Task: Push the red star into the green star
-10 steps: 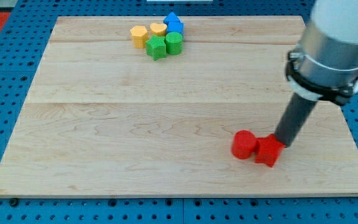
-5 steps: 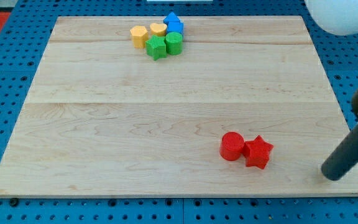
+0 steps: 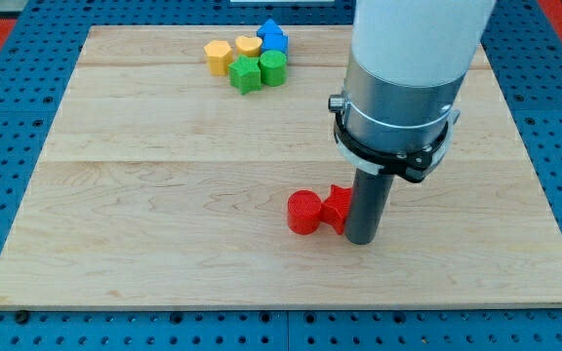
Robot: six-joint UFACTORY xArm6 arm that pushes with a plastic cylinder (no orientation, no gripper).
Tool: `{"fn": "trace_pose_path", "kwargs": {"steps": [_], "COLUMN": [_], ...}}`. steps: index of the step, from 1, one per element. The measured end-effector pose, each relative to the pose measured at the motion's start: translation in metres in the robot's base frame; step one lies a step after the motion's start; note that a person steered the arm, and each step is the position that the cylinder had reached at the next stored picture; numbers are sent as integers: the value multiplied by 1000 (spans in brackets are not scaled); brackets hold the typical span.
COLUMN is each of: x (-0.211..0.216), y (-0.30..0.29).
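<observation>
The red star (image 3: pixel 337 206) lies at the board's lower middle, partly hidden behind my rod. A red cylinder (image 3: pixel 303 213) touches it on the view's left. My tip (image 3: pixel 361 237) rests on the board right against the red star's right side. The green star (image 3: pixel 246 75) sits near the view's top, in a cluster of blocks, far up and left of the red star.
The cluster at the top holds a green cylinder (image 3: pixel 273 67), a blue block (image 3: pixel 272 37), a yellow hexagonal block (image 3: pixel 219 56) and a yellow heart (image 3: pixel 249 46). The arm's wide grey body hangs over the board's right middle.
My tip swung from the board's right edge back leftwards to the red star. The red star and red cylinder slid left across the board.
</observation>
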State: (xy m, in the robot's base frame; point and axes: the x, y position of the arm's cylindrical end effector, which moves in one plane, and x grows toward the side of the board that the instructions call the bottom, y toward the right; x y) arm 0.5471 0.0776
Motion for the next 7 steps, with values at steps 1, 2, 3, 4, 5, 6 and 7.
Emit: {"fn": "trace_pose_path", "kwargs": {"steps": [1, 2, 3, 4, 5, 6, 7], "x": [0, 0, 0, 0, -2, -27, -44], "y": [1, 1, -1, -10, -43, -45, -46]}}
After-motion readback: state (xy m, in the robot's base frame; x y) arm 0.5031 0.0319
